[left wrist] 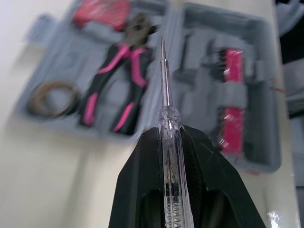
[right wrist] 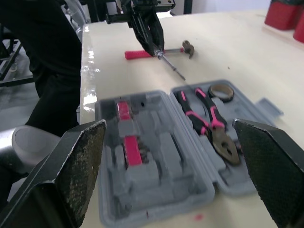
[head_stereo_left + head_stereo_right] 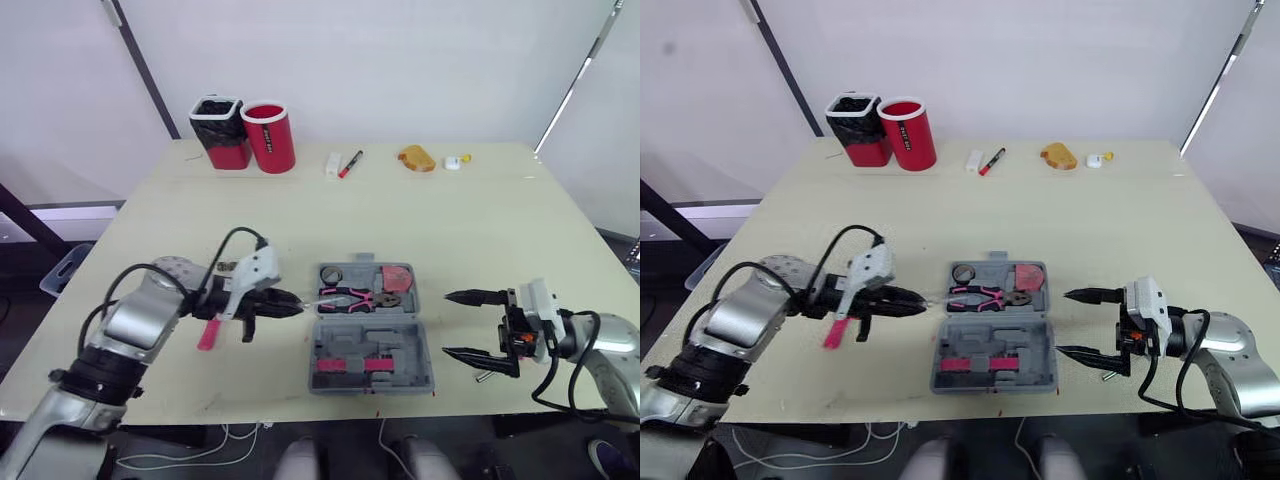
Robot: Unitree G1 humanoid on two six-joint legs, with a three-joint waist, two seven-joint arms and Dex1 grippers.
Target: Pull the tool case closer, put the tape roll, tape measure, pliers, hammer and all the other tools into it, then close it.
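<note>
**Jaws clamped left, spread right**

Left gripper point(image 3: 290, 305) pinches a clear-handled metal screwdriver point(image 1: 165, 95), tip over the open grey plastic tool case point(image 3: 340, 347)'s left edge, probably to stow it. Right gripper point(image 3: 446, 324) hangs wide open right of the case. A pink-handled hammer point(image 2: 156, 52) lies left of the case.

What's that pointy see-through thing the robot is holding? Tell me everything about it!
It's a thin screwdriver. Its handle looks like clear plastic with a coiled spring inside; a slim shiny metal shaft ends in a point. The left gripper's black jaws are shut on the handle. It's held slanting down above the table, pointing at the open grey tool case, tip near the edge by the pink-handled pliers.
</note>
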